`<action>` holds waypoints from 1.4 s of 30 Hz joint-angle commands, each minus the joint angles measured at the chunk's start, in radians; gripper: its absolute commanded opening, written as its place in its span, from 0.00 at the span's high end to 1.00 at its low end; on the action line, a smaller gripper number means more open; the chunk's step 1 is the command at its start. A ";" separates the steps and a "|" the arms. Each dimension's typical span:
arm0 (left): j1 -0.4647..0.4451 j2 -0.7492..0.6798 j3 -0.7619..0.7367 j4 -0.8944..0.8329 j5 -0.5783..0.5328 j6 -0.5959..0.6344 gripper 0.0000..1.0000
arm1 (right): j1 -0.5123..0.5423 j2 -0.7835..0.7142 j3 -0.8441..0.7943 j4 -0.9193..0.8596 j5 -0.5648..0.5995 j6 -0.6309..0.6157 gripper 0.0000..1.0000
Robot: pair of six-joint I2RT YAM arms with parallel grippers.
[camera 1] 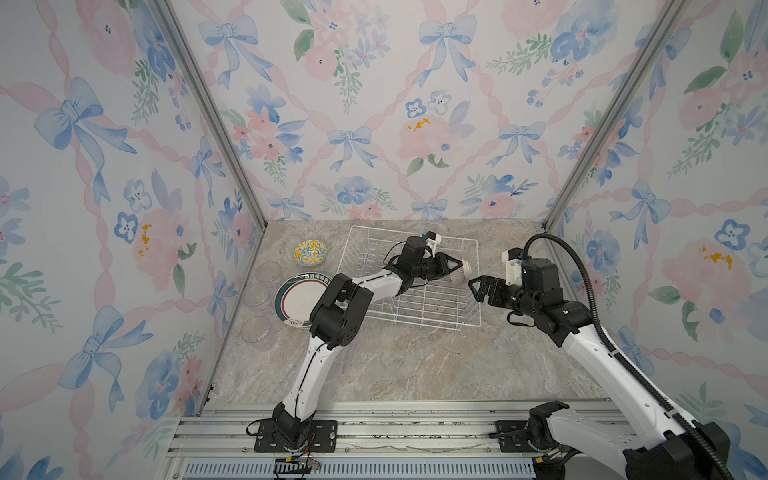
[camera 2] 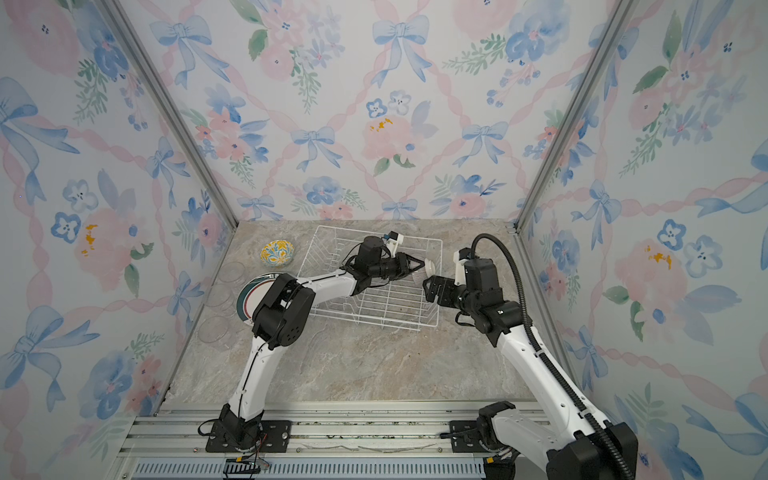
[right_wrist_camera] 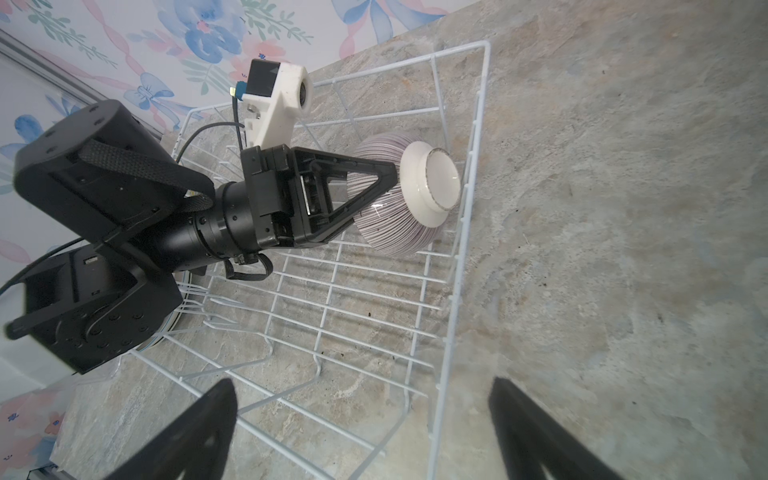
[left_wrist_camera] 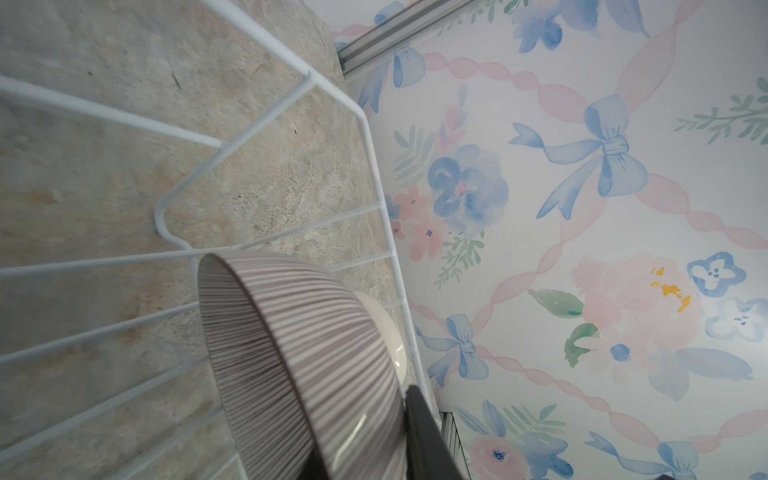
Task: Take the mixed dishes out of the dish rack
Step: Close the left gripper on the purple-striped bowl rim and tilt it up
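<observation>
The white wire dish rack stands at the back of the stone counter. A purple-striped bowl lies on its side against the rack's right wall, its white foot pointing right. My left gripper reaches across the rack and is shut on the bowl's rim, with one finger outside the wall and one inside. My right gripper hangs open just right of the bowl, over the rack's right rim, holding nothing.
Left of the rack on the counter stand a yellow-blue patterned bowl, a green-and-red rimmed plate partly under my left arm, and three clear glasses along the left wall.
</observation>
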 commanded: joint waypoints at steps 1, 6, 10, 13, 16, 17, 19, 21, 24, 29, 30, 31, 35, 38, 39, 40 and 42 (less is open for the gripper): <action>-0.001 0.036 0.015 -0.004 -0.003 0.011 0.82 | -0.011 -0.004 -0.008 -0.020 -0.009 -0.003 0.03; 0.003 0.031 0.018 -0.004 -0.006 0.021 0.86 | -0.012 -0.002 -0.005 -0.022 -0.009 -0.002 0.03; 0.004 0.032 0.023 -0.004 0.000 0.031 0.94 | -0.014 -0.008 -0.005 -0.022 -0.011 -0.002 0.03; 0.004 0.026 0.019 -0.004 -0.003 0.037 0.99 | -0.014 -0.016 -0.009 -0.017 -0.010 0.001 0.03; 0.006 0.016 0.013 -0.006 -0.009 0.046 1.00 | -0.014 -0.020 -0.016 -0.003 -0.011 0.004 0.03; 0.005 0.012 0.013 -0.010 -0.011 0.051 1.00 | -0.014 -0.019 -0.018 -0.001 -0.011 0.004 0.03; 0.005 0.007 0.012 -0.020 -0.019 0.058 1.00 | -0.014 -0.017 -0.016 -0.001 -0.013 0.003 0.03; 0.005 0.004 0.013 -0.025 -0.020 0.060 1.00 | -0.014 -0.013 -0.016 -0.005 -0.014 0.002 0.03; 0.004 0.001 0.011 -0.029 -0.022 0.062 1.00 | -0.014 -0.013 -0.016 -0.007 -0.014 0.000 0.03; 0.004 -0.009 0.011 -0.042 -0.029 0.071 1.00 | -0.014 -0.017 -0.018 -0.006 -0.014 0.001 0.03; 0.004 -0.011 0.011 -0.046 -0.032 0.077 1.00 | -0.013 -0.016 -0.018 -0.005 -0.014 0.001 0.03; 0.003 -0.014 0.012 -0.056 -0.038 0.084 1.00 | -0.014 -0.017 -0.019 -0.005 -0.014 0.002 0.03; 0.002 -0.030 0.011 -0.089 -0.052 0.112 1.00 | -0.014 -0.011 -0.019 -0.004 -0.015 0.004 0.03; 0.001 -0.040 0.011 -0.114 -0.068 0.134 1.00 | -0.014 -0.008 -0.018 0.001 -0.020 0.005 0.03; 0.001 -0.044 0.011 -0.124 -0.073 0.142 1.00 | -0.014 -0.008 -0.018 0.002 -0.020 0.007 0.03; 0.000 -0.047 0.014 -0.136 -0.080 0.151 1.00 | -0.014 -0.008 -0.018 0.003 -0.020 0.008 0.03; -0.002 -0.053 0.018 -0.163 -0.092 0.171 1.00 | -0.014 -0.007 -0.019 0.007 -0.024 0.010 0.03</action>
